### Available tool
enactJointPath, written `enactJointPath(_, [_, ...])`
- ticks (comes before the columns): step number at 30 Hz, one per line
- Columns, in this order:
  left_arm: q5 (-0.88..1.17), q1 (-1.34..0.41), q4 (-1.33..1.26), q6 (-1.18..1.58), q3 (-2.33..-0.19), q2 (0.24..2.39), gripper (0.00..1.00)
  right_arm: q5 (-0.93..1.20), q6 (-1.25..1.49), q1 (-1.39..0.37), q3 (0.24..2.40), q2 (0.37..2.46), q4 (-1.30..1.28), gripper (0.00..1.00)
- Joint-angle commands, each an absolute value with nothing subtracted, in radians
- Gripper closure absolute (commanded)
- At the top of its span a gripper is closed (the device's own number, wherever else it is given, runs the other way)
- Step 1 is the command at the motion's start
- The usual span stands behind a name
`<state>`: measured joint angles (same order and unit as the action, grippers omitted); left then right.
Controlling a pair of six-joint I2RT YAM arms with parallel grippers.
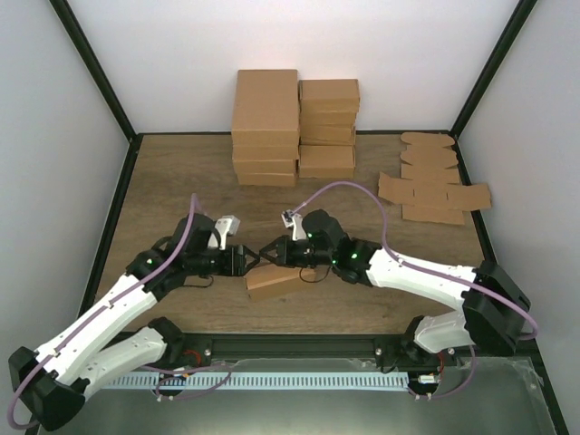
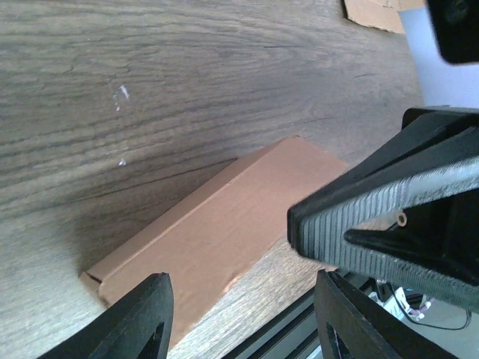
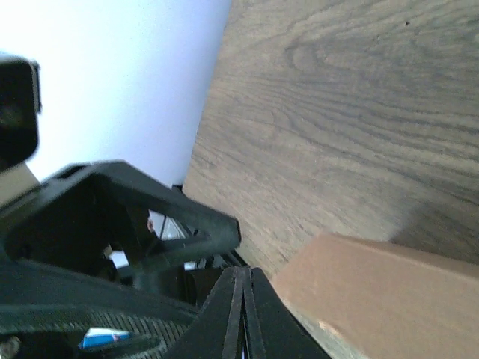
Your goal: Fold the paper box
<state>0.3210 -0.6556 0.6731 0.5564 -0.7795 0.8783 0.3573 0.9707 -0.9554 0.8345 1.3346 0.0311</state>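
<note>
Paper box (image 1: 275, 284) on wooden table (image 1: 172, 181), white walls (image 1: 272, 36)

Worktop (image 1: 172, 190): wood-grain board with a dark frame along its left, back and right edges.

Front centre, near the front edge: paper box (image 1: 276, 284), a brown carton lying flat on the board, its long side slightly skewed to that edge.

Back centre: two stacks of brown cartons (image 1: 265, 127), side by side close to the back edge; the left stack is wider and a little taller.

Back right: a flat brown box blank, unfolded, well apart from the paper box.
</note>
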Motion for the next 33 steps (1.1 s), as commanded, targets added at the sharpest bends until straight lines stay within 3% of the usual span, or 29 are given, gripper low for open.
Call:
enactJointPath(1, [0.287, -0.652, 0.648, 0.614, -0.734, 0.842, 0.46, 0.237, 1.08, -0.983, 0.823, 1.361, 0.18, 0.98])
enactJointPath(11, [0.356, -0.652, 0.617, 0.656, -0.702, 0.812, 0.46, 0.201, 1.089, -1.005, 0.821, 1.438, 0.24, 0.98])
enactJointPath(33, [0.457, -0.652, 0.475, 0.753, -0.576, 0.813, 0.6, 0.115, 1.171, -1.035, 0.675, 1.377, 0.305, 0.99])
